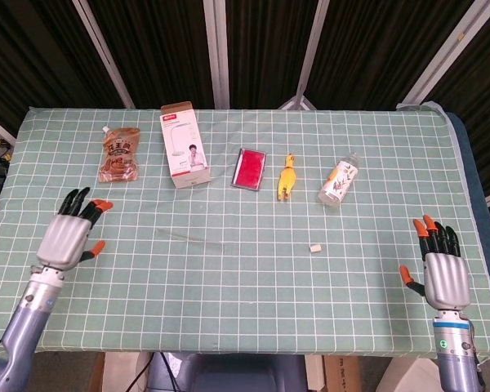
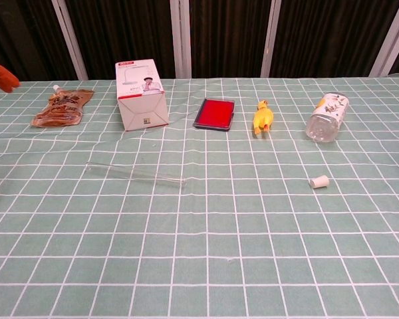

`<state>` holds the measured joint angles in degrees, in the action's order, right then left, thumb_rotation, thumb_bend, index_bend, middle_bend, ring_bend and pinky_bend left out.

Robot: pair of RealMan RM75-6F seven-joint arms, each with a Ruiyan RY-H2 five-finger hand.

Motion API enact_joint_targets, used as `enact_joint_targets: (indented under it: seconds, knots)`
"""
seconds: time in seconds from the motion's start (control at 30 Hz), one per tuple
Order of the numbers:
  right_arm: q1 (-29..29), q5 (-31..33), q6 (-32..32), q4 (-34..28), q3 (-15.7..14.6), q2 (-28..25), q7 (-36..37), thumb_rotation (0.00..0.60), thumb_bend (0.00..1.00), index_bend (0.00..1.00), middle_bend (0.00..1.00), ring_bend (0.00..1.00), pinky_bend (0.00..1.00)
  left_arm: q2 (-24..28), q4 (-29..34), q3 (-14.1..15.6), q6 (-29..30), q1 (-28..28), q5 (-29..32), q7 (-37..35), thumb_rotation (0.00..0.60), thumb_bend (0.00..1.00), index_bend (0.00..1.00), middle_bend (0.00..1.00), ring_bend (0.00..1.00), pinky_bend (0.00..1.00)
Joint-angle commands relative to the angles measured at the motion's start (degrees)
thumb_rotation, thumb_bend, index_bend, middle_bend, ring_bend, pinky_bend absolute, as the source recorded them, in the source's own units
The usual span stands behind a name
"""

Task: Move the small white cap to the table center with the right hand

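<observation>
We're looking down on a table (image 1: 229, 278) dressed in a green cloth with a white grid, and behind it stand dark panels split by pale metal struts. Along the far side runs a row of items: a brown pouch (image 1: 120, 153) at the left, then a white box (image 1: 184, 155) with a picture on it, a red case (image 1: 250, 169), a yellow rubber chicken (image 1: 287, 175) and a clear bottle (image 1: 340, 180) lying on its side. From the chest camera a thin clear tube (image 2: 135, 174) shows up, lying flat on the cloth in front of the box.

And there's the small white cap (image 1: 315, 247), on its side on the cloth, right of center, nearer than the bottle and well apart from it. Nothing is touching it.

Now the hands. The right hand (image 1: 438, 269) sits at the near right corner of the table, back of the hand toward the camera, orange-tipped fingers pointing up and spread, thumb out to the side, nothing in its grasp, and well apart from the cap. The left hand (image 1: 69, 233) is over the left part of the cloth, angled inward, fingers also apart and empty. The chest view catches only an orange fingertip (image 2: 0, 74) at its left edge.
</observation>
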<state>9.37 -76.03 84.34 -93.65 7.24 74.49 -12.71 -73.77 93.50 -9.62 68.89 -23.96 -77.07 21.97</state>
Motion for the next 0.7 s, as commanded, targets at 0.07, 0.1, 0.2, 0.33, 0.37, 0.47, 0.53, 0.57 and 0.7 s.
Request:
enact_joint_targets:
  seconds: [0.07, 0.1, 0.2, 0.33, 0.37, 0.47, 0.53, 0.57, 0.7]
  knots:
    - [-0.05, 0.04, -0.18, 0.26, 0.21, 0.09, 0.32, 0.6, 0.34, 0.0, 0.0, 0.0, 0.0, -5.67, -4.35, -3.52, -6.4, -6.12, 6.61, 4.89, 0.6, 0.42, 0.32, 0.31, 0.01, 0.0]
    - [-0.04, 0.02, -0.24, 0.26, 0.22, 0.13, 0.34, 0.6, 0.34, 0.0, 0.0, 0.0, 0.0, -6.82, -5.24, -3.83, -7.2, -7.03, 7.75, 5.72, 0.6, 0.42, 0.33, 0.32, 0.02, 0.0]
    - [-0.1, -0.09, -0.3, 0.26, 0.31, 0.15, 0.64, 0.6, 0.34, 0.0, 0.0, 0.0, 0.0, -10.18, -7.63, -4.04, -9.4, -9.58, 10.67, 8.79, 0.6, 0.42, 0.35, 0.35, 0.02, 0.0]
    - [-0.15, -0.28, -0.4, 0.25, 0.42, 0.16, 1.25, 0.6, 0.34, 0.0, 0.0, 0.0, 0.0, -13.33, -9.6, -3.13, -10.82, -11.79, 12.45, 12.55, 0.6, 0.42, 0.37, 0.38, 0.03, 0.0]
    - [-0.19, -0.3, -0.43, 0.22, 0.42, 0.11, 1.39, 0.6, 0.34, 0.0, 0.0, 0.0, 0.0, -14.06, -9.99, -2.88, -11.02, -12.23, 12.9, 13.41, 0.6, 0.42, 0.37, 0.39, 0.03, 0.0]
    - [-0.28, -0.35, -0.48, 0.16, 0.44, 0.03, 1.68, 0.6, 0.34, 0.0, 0.0, 0.0, 0.0, -15.73, -10.81, -2.2, -11.23, -13.06, 13.69, 15.16, 0.6, 0.42, 0.38, 0.41, 0.05, 0.0]
    - [-0.36, -0.25, -0.49, 0.05, 0.55, -0.04, 1.91, 0.6, 0.34, 0.0, 0.0, 0.0, 0.0, -17.08, -11.72, -1.76, -11.15, -13.54, 14.25, 16.27, 0.6, 0.42, 0.38, 0.42, 0.06, 0.0]
    - [-0.4, -0.21, -0.5, -0.02, 0.6, -0.1, 2.03, 0.6, 0.34, 0.0, 0.0, 0.0, 0.0, -17.76, -12.17, -1.59, -11.02, -13.74, 14.58, 16.73, 0.6, 0.41, 0.39, 0.43, 0.06, 0.0]
    - [-0.53, -0.07, -0.56, -0.17, 0.76, -0.22, 2.3, 0.6, 0.35, 0.0, 0.0, 0.0, 0.0, -20.49, -14.02, -1.09, -10.66, -14.65, 15.39, 17.93, 0.6, 0.39, 0.39, 0.45, 0.07, 0.0]
